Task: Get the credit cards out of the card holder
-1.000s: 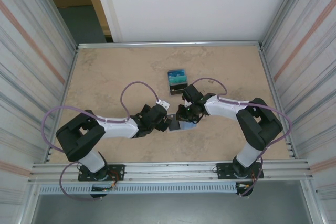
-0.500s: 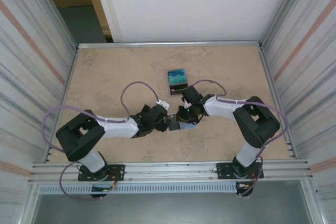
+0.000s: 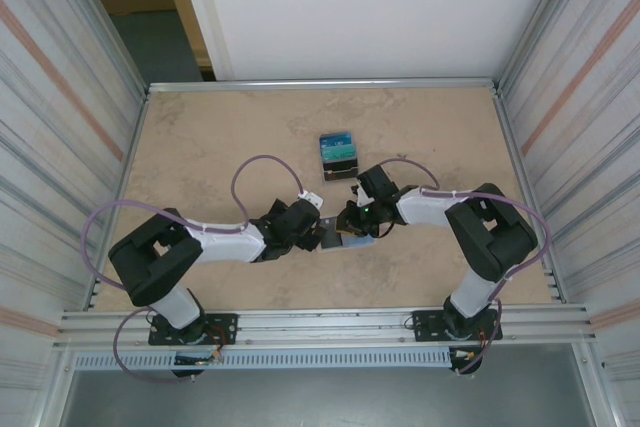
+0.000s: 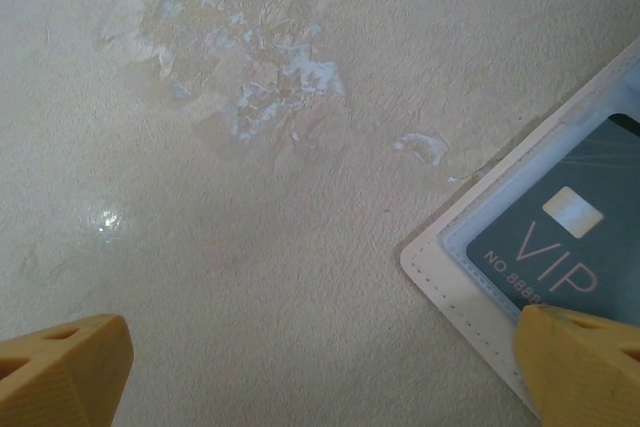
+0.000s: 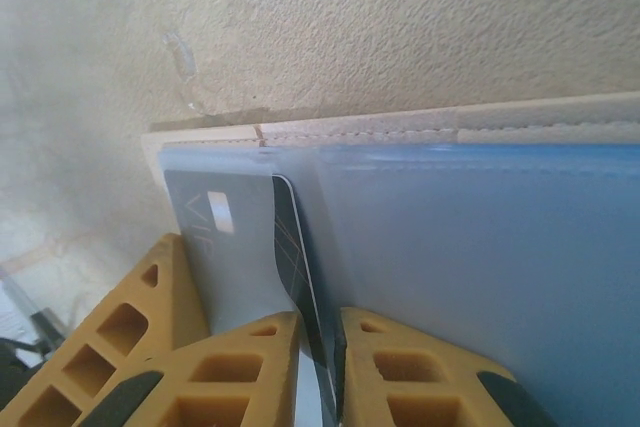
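- Since a second ago, the right gripper has edged slightly toward the holder's right.
- Its fingers look clamped on a card edge, though the view is tight. The card sits partly out of the holder.
- The left gripper is spread wide, one fingertip on the holder's corner.
- Step in hand: drawing this card out. Next I'd want a straight pull, holder pinned.
- Other cards lie beyond the holder.
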